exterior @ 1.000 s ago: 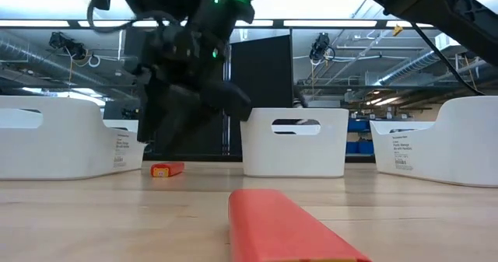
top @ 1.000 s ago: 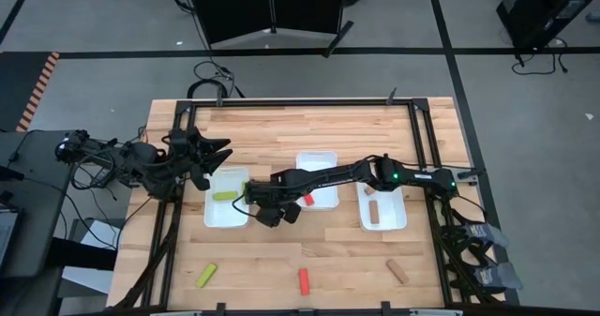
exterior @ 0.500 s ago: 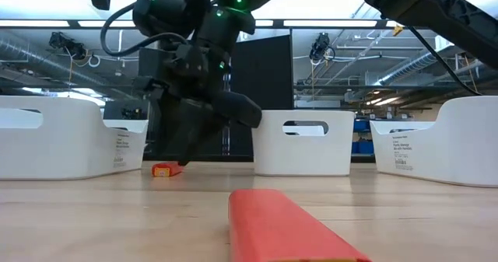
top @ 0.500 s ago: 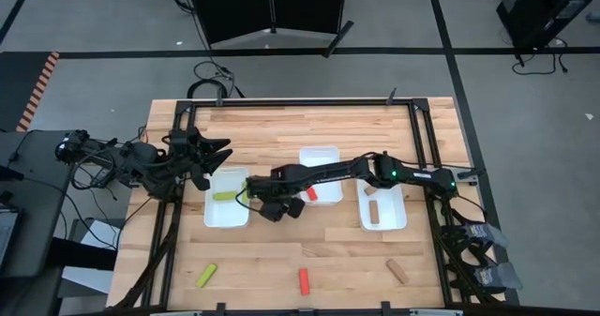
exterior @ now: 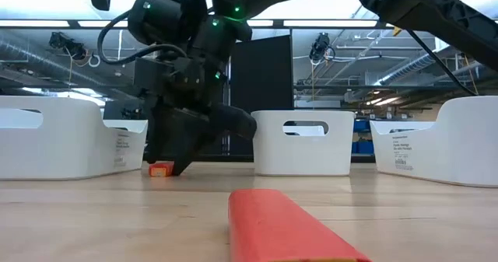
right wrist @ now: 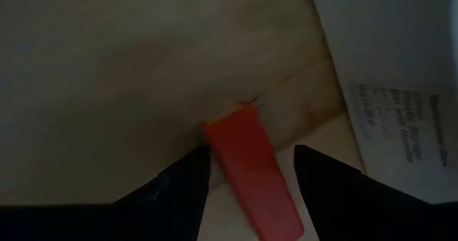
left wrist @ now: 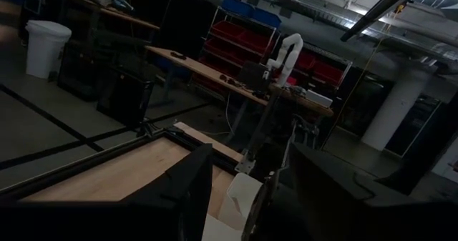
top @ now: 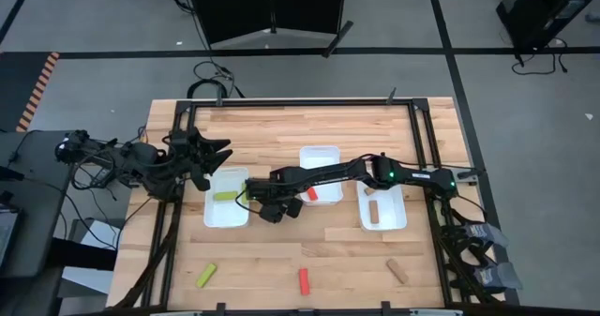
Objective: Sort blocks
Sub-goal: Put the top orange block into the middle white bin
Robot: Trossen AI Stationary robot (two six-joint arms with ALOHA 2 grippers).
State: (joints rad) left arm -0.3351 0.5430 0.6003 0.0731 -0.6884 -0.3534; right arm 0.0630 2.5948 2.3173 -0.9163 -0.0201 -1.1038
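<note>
Far left of the high view, the left gripper point(top: 208, 153) waits high over the table beside the left tray point(top: 212, 213), fingers spread wide with nothing in them. That tray has two yellow-green blocks point(top: 223, 195) in it.

Moving right, the right gripper point(top: 269, 209) is down at the boards in the middle-left of the frame. The right wrist view shows its fingers point(right wrist: 179, 189) parted, straddling a red block point(right wrist: 250, 166) that lies flat on the wood, not yet pinched. These blocks look like painted wood: light, rigid, nothing fragile, maybe a bit slick on the paint. Squeezing across the narrow width near the middle seems the safest grab, so it shouldn't pivot.

Further right, the middle tray point(top: 318, 156) holds a red piece, and the right tray point(top: 386, 224) a brown one. Along the bottom sit loose green, red and brown blocks.

The table point(top: 309, 124) is pale wood planks in a black frame, decent friction probably. Beyond it, the low view shows a workshop with ceiling strip lights.
</note>
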